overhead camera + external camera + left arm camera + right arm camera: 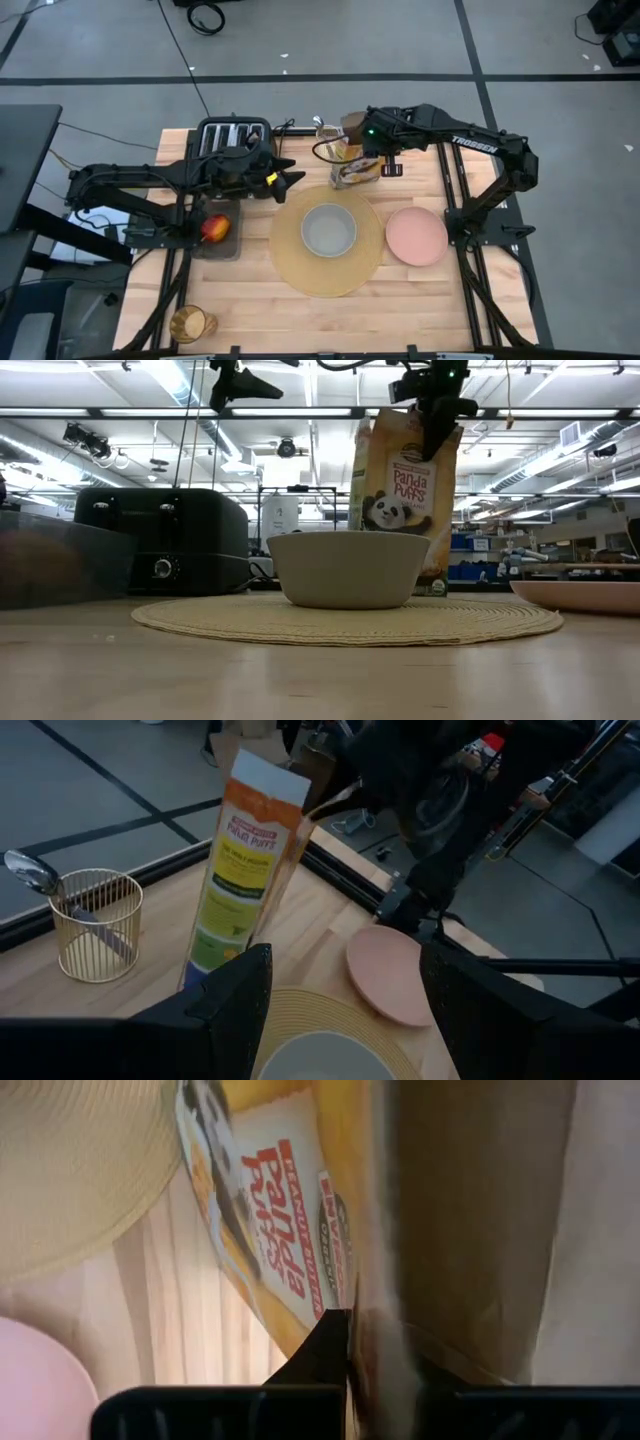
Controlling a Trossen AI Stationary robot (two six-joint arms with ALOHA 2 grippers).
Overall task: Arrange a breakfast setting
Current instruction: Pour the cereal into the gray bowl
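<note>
The tan placemat (pixel 328 262) lies mid-table with the white bowl (pixel 328 230) on it. The pink plate (pixel 417 236) sits to its right. The red apple (pixel 215 228) lies on a dark tray and the amber glass (pixel 192 323) stands near the front left. The spoon (pixel 35 875) leans in a gold wire holder (pixel 92 925). My right gripper (pixel 360 158) is shut on a Panda Puffs cereal box (pixel 405 490) just beyond the bowl. My left gripper (pixel 287 180) is open and empty, raised over the placemat's far left edge. My right gripper holds the cereal box by its open top edge (pixel 432 422), coming from above with fingers pointing down. One finger (pixel 322 1348) lies on the printed front; the other seems to be against the brown cardboard. The box stands nearly upright; the bowl hides most of its bottom.
The black toaster (pixel 233 140) stands at the far left, behind my left arm. The wire holder stands at the far edge by the box. Bare wood shows along the table's near edge (pixel 340 325).
</note>
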